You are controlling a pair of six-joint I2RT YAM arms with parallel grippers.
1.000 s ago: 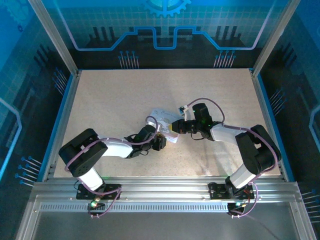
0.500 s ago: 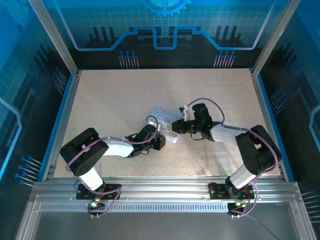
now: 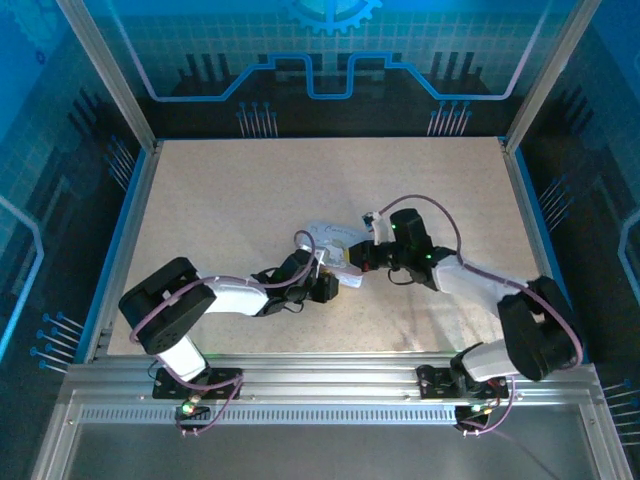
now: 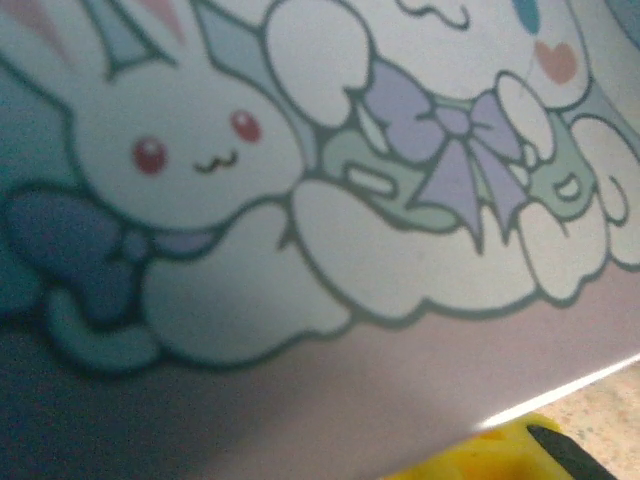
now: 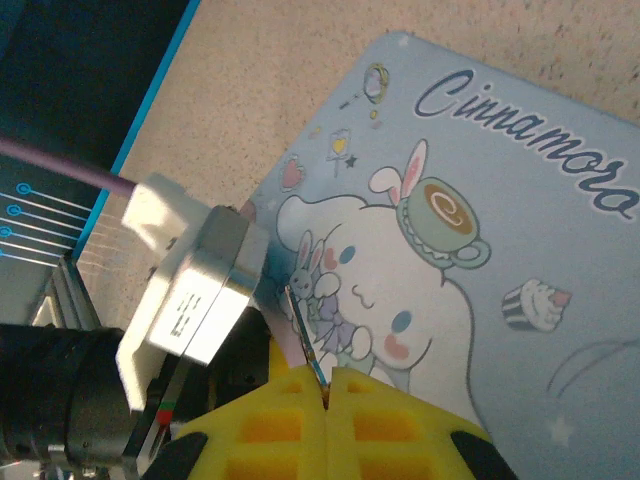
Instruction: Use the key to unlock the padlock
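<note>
Right gripper (image 5: 328, 388) pinched tight on the key (image 5: 304, 330), thin dark sliver jutting beyond its fingertips over the lilac tin (image 5: 480, 230), left gripper (image 3: 322, 272) opposite, close against the tin, opening impossible to tell

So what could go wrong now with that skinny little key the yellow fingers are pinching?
1. The thin dark metal key is pinched only by its end in the right gripper, so it might twist or slip out.
2. Its tip is right by the pale lilac cartoon tin and could scrape the lid.
3. The left gripper sits very close at the same tin, so the two arms could bump.
</note>
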